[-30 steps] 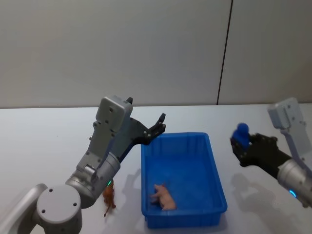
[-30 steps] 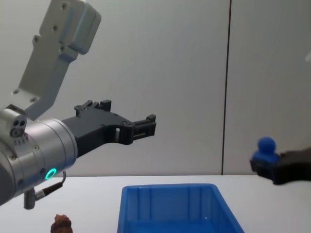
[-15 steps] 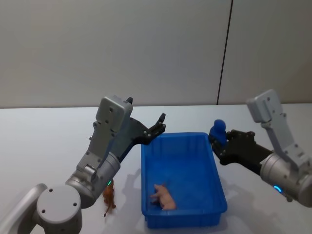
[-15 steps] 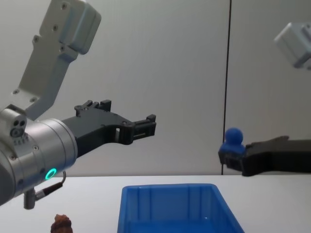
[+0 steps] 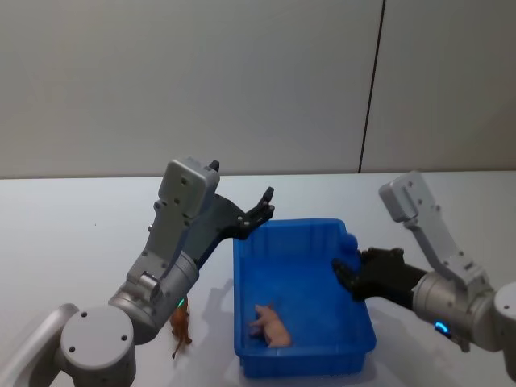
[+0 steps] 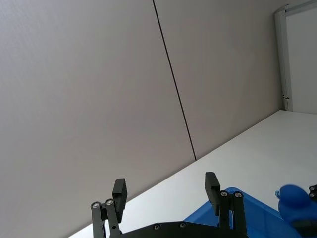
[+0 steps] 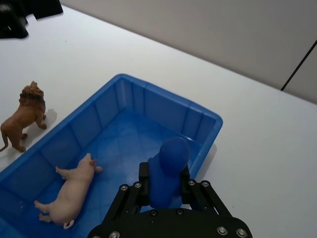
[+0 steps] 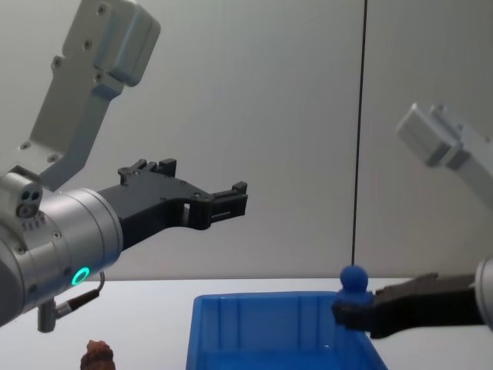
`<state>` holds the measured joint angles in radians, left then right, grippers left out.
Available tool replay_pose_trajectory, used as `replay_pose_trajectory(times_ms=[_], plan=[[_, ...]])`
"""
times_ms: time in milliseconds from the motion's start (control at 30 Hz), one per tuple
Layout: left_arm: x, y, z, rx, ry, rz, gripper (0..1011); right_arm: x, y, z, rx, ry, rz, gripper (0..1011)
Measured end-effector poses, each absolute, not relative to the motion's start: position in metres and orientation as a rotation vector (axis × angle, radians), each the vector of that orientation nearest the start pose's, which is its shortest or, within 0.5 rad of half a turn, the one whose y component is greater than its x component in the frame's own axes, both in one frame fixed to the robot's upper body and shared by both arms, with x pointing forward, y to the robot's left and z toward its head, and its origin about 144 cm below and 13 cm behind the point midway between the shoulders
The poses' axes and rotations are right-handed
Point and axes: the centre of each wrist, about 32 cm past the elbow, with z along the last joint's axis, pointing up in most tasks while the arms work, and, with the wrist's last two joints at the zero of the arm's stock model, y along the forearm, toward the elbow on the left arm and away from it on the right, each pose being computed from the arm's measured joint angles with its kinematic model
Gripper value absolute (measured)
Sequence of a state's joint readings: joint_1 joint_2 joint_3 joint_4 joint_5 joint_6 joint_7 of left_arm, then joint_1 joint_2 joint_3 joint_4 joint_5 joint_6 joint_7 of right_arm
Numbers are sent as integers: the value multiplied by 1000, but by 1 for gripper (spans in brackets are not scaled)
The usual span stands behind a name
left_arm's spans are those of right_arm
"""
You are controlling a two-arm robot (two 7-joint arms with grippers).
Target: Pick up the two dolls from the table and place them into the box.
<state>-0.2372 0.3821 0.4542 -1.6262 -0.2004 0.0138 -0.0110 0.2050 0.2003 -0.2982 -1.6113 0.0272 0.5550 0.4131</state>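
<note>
glossy blue plastic box (image 5: 306, 363), smooth matt white table (image 5: 81, 234)

I see the pink pig (image 7: 69, 191) lying in the box (image 7: 163, 95), brown lion (image 7: 25, 116) standing beside it, blue doll (image 7: 168, 173) above.

I see my left arm bent at the elbow and lifted high, its grey forearm sloping upward and the black left gripper (image 5: 264, 205) pointing forward in the air, its fingers (image 6: 212, 183) spread wide with nothing between them. My right arm reaches in from the right side, forearm angled down and inward. The right gripper (image 8: 347, 311) sits low and level, its fingers pressed against both sides of a small blue figure (image 8: 353, 278).
</note>
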Motion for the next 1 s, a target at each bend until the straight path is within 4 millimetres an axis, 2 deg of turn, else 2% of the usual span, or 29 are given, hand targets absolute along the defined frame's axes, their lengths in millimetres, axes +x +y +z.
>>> replay_pose_trajectory(times_ms=[233, 300, 333, 433, 500, 567, 600, 633, 767, 1000], plan=[[492, 198, 1204, 61, -268, 1124, 1001, 503, -187, 1201, -458, 177, -912, 496], [492, 198, 1204, 61, -268, 1124, 1001, 504, -187, 1199, -467, 187, -909, 600], [492, 198, 1204, 61, -268, 1124, 1001, 504, -186, 1199, -469, 189, -908, 600], [492, 198, 1204, 61, -268, 1124, 1001, 505, -185, 1197, -481, 200, -906, 721], [492, 198, 1204, 61, -268, 1124, 1001, 505, -185, 1196, -484, 203, -905, 741], [492, 198, 1204, 61, -268, 1124, 1001, 506, -185, 1196, -487, 206, -904, 796], [492, 198, 1204, 61, -268, 1124, 1001, 506, -185, 1195, -488, 207, -904, 854], [492, 198, 1204, 61, -268, 1124, 1001, 506, -185, 1195, -488, 207, -904, 854], [492, 198, 1204, 61, -268, 1124, 1001, 506, -185, 1197, -478, 199, -904, 980], [492, 198, 1204, 61, -268, 1124, 1001, 504, -188, 1203, -438, 163, -914, 1001]])
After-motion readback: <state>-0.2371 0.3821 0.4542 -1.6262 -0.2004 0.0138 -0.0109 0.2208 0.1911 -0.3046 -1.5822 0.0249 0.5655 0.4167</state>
